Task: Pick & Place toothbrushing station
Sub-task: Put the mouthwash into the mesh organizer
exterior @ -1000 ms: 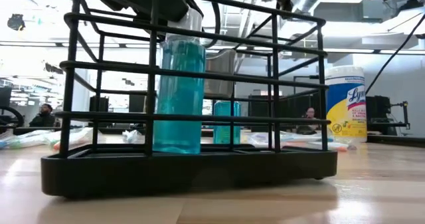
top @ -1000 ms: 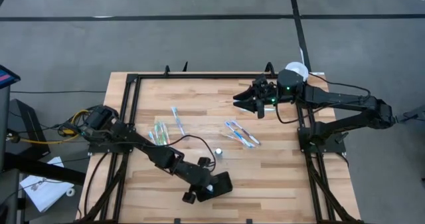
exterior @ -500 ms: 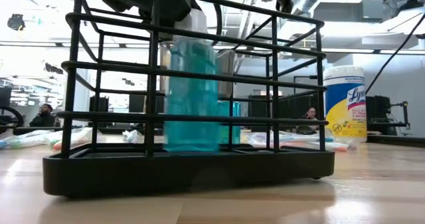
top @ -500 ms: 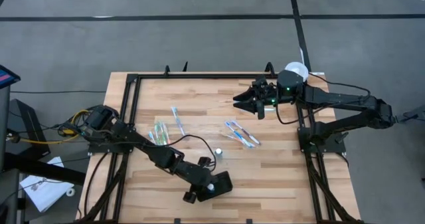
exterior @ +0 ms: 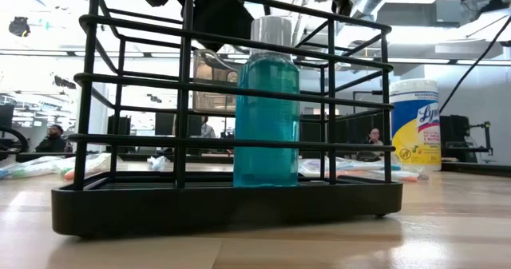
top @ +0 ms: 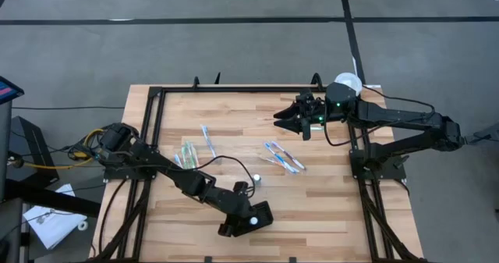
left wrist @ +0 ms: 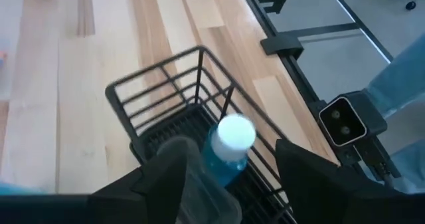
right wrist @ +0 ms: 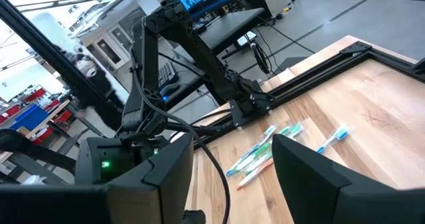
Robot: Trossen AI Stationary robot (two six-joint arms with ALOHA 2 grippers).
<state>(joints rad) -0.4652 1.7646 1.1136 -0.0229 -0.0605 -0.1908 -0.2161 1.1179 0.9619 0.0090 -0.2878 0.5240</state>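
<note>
Now the toothbrushing station (top: 257, 215), a black wire caddy, sits near the table's (top: 327, 208) front edge holding a blue bottle (exterior: 266, 109). Above it, the left gripper (left wrist: 229, 167) has fingers apart. The right gripper (top: 282, 119), fingers apart, waits near the back edge.

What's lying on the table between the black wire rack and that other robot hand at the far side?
In the high view, between the rack and the right hand: a small white-capped item and loose toothbrushes on bare wood.
</note>
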